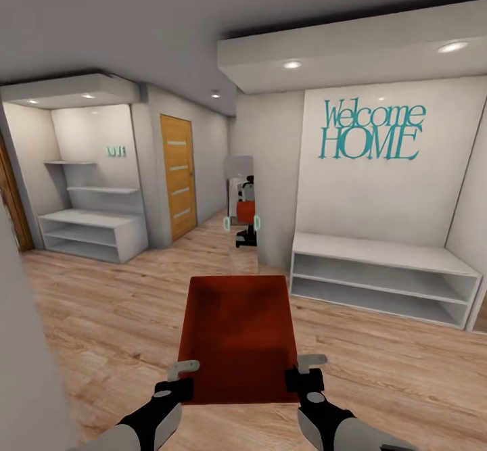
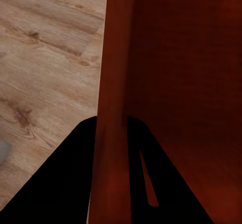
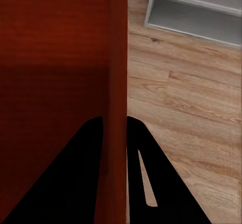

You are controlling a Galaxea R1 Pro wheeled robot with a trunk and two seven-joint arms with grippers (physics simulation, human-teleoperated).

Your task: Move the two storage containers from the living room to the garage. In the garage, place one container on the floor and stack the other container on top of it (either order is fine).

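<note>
I hold one red-orange storage container [image 1: 237, 329] level in front of me, above light wood plank flooring. My left gripper [image 1: 177, 380] is shut on its left wall near the near corner. My right gripper [image 1: 304, 373] is shut on its right wall. In the left wrist view the fingers of the left gripper [image 2: 112, 128] straddle the container's wall [image 2: 113, 72]. The right wrist view shows the right gripper [image 3: 115, 125] clamping the opposite wall [image 3: 117, 57] the same way. The container is empty inside. The garage and its floor are out of view.
This is a hallway. A low white shelf bench [image 1: 382, 272] stands at the right under a teal "Welcome HOME" sign [image 1: 372, 130]. Ahead a narrow mirror [image 1: 241, 201] reflects me. A wood-panelled door [image 1: 178, 177] and a white shelf alcove [image 1: 91, 231] lie left.
</note>
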